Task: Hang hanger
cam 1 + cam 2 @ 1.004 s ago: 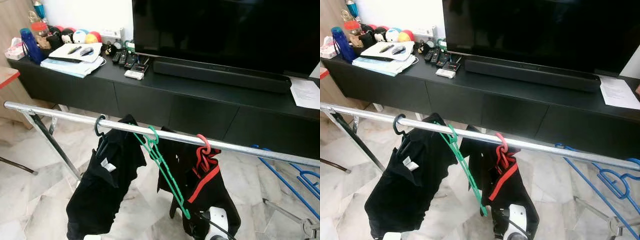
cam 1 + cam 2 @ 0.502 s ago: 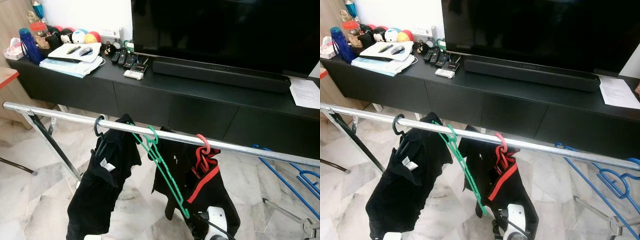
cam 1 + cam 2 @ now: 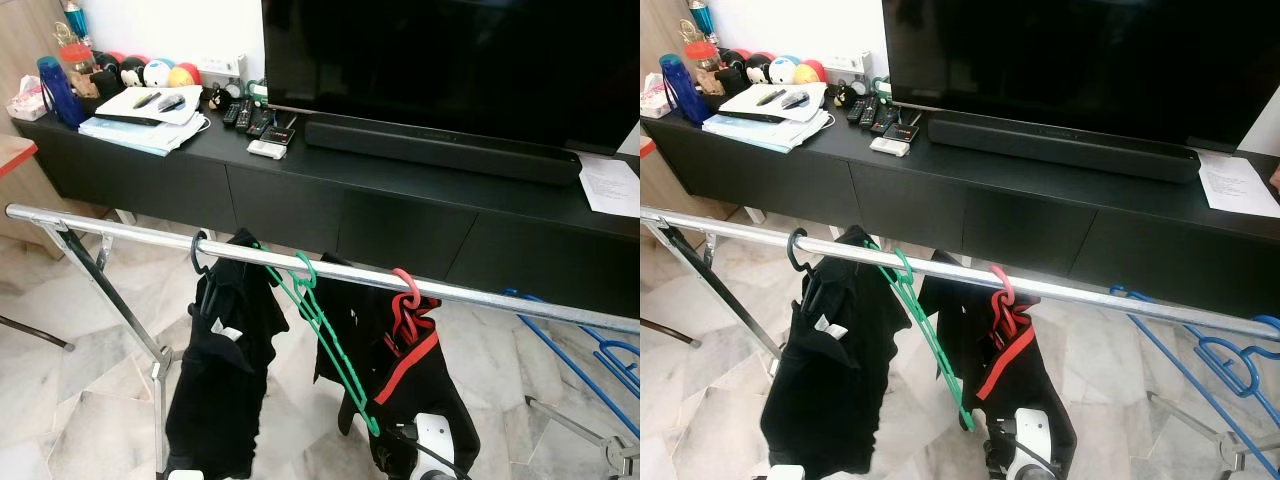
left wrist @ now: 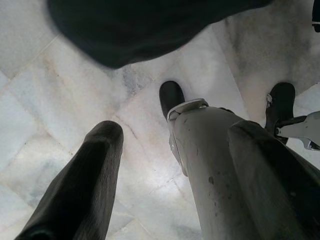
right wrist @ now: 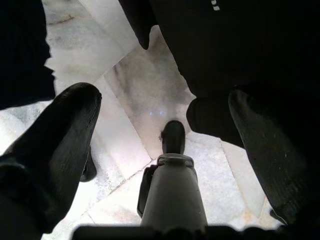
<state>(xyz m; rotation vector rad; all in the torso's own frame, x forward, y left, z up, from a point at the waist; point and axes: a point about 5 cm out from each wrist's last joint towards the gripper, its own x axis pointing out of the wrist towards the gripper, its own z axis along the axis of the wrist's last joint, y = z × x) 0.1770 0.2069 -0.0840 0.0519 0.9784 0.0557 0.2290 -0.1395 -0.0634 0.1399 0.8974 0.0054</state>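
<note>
Marble floor [image 3: 80,400] lower left; on the rail [image 3: 330,270] mid-frame the black shirt [image 3: 225,370] has swung narrower, green hanger [image 3: 325,335] hooked. Both pincers [image 4: 170,165] [image 5: 165,145] gape wide, empty.

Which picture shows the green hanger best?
The left eye view: the green hanger hangs whole on the metal rail. The right eye view shows it just as fully. Both wrist views look at floor and dark cloth instead.
</note>
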